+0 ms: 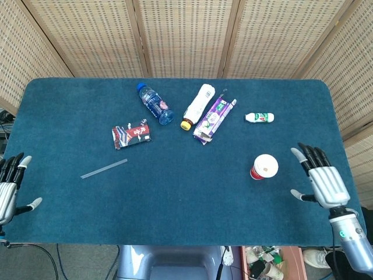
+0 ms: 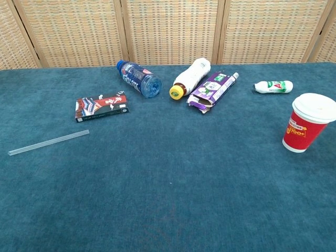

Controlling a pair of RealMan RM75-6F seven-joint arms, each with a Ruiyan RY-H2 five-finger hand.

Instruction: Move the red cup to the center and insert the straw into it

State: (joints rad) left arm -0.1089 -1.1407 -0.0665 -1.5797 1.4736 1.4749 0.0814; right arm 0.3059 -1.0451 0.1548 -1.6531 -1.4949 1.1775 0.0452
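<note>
Upright, white-lidded red paper cup (image 1: 264, 167), table's four o'clock edge; right hand (image 1: 322, 181) beside, left hand (image 1: 8, 189) apart, both fingers spread.

Lab-like test setup; blue-clothed table (image 1: 70, 105) before woven screen panels (image 1: 186, 35).

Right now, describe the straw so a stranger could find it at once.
On the blue carpeted table, look to its left half, nearer the front edge than the red-and-black packet. The thin clear straw lies flat and alone, the only slim stick there.
</note>
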